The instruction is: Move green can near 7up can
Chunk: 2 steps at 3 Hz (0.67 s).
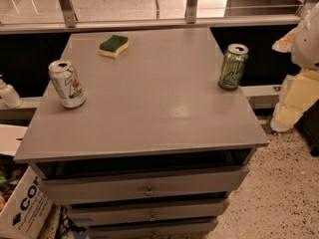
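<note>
The green can (233,66) stands upright near the right edge of the grey cabinet top (149,108), its silver top showing. The 7up can (67,83), mostly white with a green base and an orange spot, stands upright near the left edge, far from the green can. My gripper (299,83) is a white and cream shape at the right edge of the view, beside the cabinet and to the right of the green can, apart from it. It holds nothing that I can see.
A green and yellow sponge (113,45) lies at the back left of the top. Drawers (147,188) run below the front edge. A cardboard box (25,208) and a white bottle (9,94) sit to the left. A metal rail runs along the back.
</note>
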{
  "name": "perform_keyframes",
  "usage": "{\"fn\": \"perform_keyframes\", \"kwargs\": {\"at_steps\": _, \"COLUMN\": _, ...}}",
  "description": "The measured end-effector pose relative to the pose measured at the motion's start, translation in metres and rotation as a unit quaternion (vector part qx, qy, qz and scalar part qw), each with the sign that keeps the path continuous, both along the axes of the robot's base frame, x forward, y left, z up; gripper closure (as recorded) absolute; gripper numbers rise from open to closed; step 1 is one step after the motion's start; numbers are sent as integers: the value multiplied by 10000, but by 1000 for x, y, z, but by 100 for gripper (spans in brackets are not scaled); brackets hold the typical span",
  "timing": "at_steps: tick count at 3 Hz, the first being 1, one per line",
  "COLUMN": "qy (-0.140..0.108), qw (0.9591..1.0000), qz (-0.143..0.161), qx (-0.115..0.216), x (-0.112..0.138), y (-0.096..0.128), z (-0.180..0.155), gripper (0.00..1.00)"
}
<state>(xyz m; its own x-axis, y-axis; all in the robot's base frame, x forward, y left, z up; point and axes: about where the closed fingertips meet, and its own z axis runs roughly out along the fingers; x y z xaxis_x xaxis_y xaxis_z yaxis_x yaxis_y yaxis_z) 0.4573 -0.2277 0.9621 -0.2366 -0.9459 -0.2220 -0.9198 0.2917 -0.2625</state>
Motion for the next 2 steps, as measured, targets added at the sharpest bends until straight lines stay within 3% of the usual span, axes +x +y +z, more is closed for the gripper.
{"fn": "perform_keyframes", "kwargs": {"at_steps": 2, "qy": -53, "qw": 9999, "qz": -112, "qx": 98, "x": 18, "y": -11, "z": -12, "gripper": 0}}
